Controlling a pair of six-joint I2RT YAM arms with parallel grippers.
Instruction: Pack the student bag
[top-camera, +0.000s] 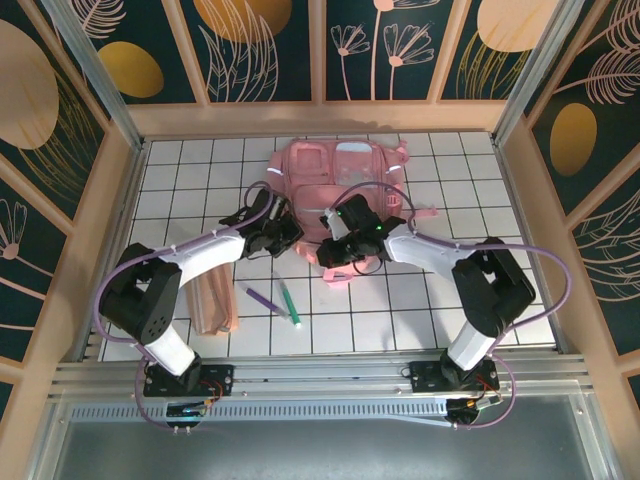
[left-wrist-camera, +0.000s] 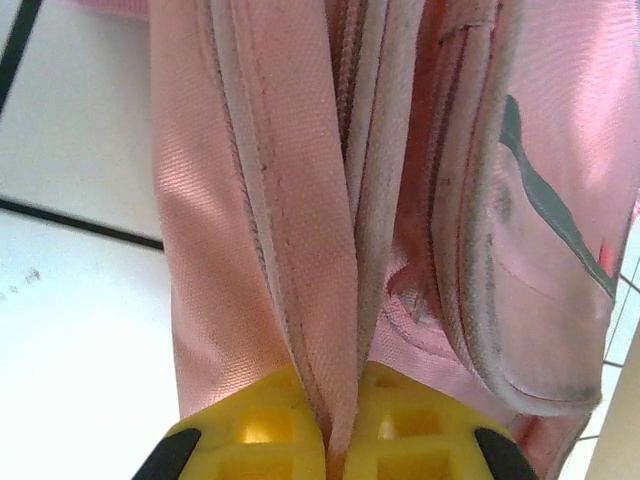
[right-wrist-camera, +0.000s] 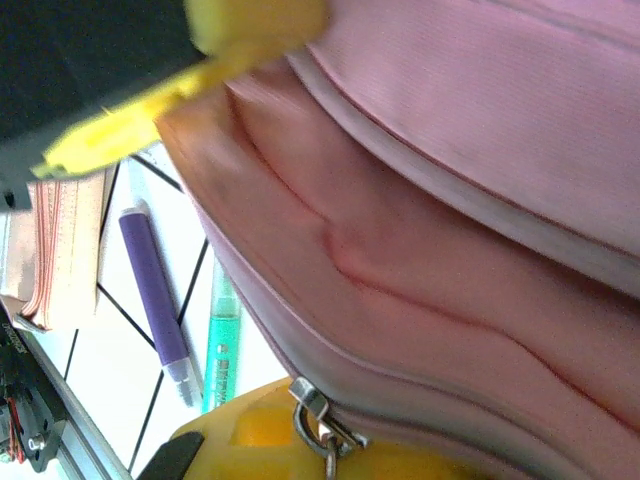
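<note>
Yellow fingers (left-wrist-camera: 255, 430) of the left pincer (left-wrist-camera: 340, 445) clench a stitched, woven seam of the student bag (left-wrist-camera: 290, 200). The right pincer (right-wrist-camera: 300, 450) is clenched on its zipper edge, beside a metal pull (right-wrist-camera: 318, 415). Soft and pink, the bag lies toward the far edge of the tiled surface (top-camera: 420, 300), with open tiles to its right. A purple pen (top-camera: 262, 297) and a green pen (top-camera: 289, 302) lie nearer the arms.

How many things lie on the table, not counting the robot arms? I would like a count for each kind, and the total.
student bag: 1
pencil pouch: 1
pens: 2 (purple pen, green pen)
Total: 4
</note>
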